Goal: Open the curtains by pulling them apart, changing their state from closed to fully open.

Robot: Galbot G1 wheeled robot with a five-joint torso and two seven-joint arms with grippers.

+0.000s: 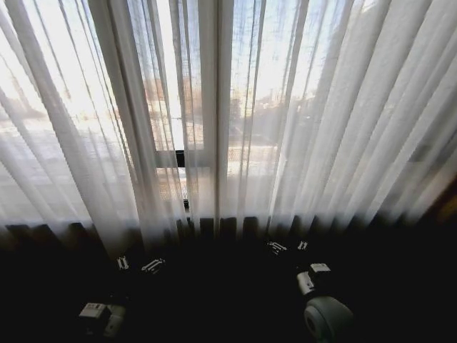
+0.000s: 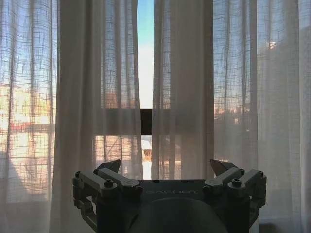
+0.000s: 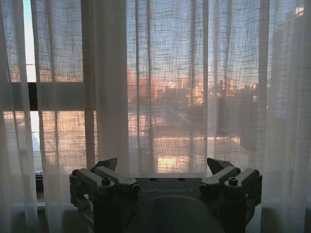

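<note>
The curtains (image 1: pixel 300 121) hang straight ahead of me, two sheer white panels whose long pleats run top to bottom, fanning outward in my head view. Their inner edges nearly meet at the middle, leaving a thin slit where a dark window frame bar (image 1: pixel 180 158) shows through.

My left gripper (image 1: pixel 137 265) sits low, just short of the left panel's hem, and my right gripper (image 1: pixel 288 247) sits likewise before the right panel; neither touches the fabric.

In my left wrist view the slit (image 2: pixel 146 73) stands dead ahead, bright sky between the panels, with my left fingers (image 2: pixel 109 167) spread wide and holding nothing. My right wrist view faces unbroken fabric of the right panel (image 3: pixel 170 87), the slit off to one edge, and my right fingers (image 3: pixel 107 164) are equally spread.
</note>
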